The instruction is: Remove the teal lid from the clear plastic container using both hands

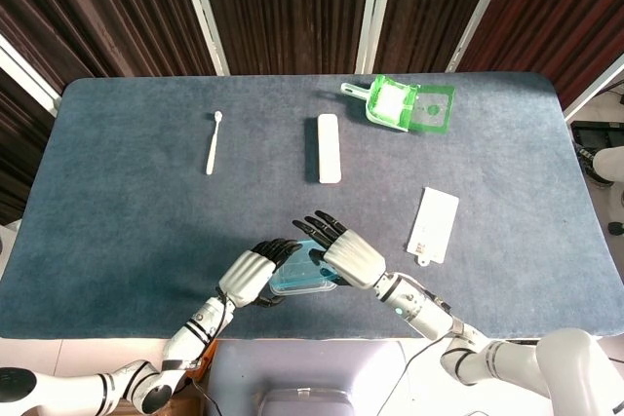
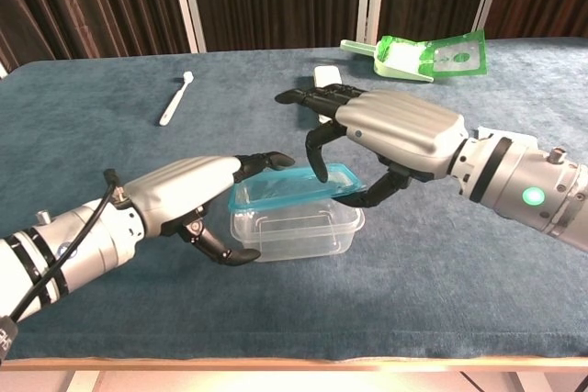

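Teal lid (image 2: 292,184) partly lifted off the container (image 2: 299,229), pinched by our right hand (image 2: 390,130); our left hand (image 2: 188,192) grips the container's left edge.

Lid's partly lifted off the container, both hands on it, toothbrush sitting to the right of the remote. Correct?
Not quite: the head view shows the toothbrush to the left of the remote, not the right. The rest stands: teal lid partly raised off the clear container, left hand and right hand at it.
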### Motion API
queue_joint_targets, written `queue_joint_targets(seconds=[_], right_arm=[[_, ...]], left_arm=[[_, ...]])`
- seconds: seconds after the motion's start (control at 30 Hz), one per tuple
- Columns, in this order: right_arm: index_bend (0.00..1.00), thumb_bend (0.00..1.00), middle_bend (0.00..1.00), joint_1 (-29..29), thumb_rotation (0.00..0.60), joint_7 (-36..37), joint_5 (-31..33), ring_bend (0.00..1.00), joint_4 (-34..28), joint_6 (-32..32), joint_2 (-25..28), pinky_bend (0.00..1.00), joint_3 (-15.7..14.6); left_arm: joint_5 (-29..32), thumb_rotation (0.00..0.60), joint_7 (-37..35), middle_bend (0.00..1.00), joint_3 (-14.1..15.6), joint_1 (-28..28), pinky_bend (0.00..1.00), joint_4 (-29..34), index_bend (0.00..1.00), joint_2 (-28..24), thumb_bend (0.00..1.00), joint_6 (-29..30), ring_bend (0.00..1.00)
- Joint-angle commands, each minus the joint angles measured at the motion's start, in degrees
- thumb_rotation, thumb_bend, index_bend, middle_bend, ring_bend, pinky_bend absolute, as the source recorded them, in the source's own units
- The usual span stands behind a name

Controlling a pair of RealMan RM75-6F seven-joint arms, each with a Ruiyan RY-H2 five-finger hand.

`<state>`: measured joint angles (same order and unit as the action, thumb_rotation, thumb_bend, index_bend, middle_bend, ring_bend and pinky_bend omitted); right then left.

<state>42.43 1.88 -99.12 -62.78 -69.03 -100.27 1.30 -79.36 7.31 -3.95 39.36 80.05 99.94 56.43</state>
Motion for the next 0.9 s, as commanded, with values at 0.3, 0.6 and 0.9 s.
queue_joint_targets(seconds=[0.3, 0.6, 0.9], right_arm=[[0.73, 0.64, 0.14, -0.3, 0.600, -1.0, 0.1, 0.00, 0.1, -1.1, -1.0, 0.00, 0.0], [0.74, 0.64, 0.16, -0.9, 0.600, -0.5, -1.0, 0.00, 0.0, -5.4, -0.5, 0.00, 0.8], [0.75, 0.64, 0.16, -1.6, 0.600, -1.0, -0.8, 0.00, 0.9, -9.8, -1.2, 0.00, 2.9]], left_arm=[[-5.1, 0.600, -8.6, 0.44, 1.0, 0.2, 0.28, -0.9, 0.00, -0.1, 0.29, 1.5, 0.27], [-11.4, 0.600, -14.2, 0.04, 2.5, 0.9, 0.00, -4.4, 0.00, 0.2, 0.29, 4.7, 0.00], [-13.5, 0.600, -14.6, 0.00, 2.4, 1.1, 0.00, -8.9, 0.00, 1.8, 0.29, 7.4, 0.00]])
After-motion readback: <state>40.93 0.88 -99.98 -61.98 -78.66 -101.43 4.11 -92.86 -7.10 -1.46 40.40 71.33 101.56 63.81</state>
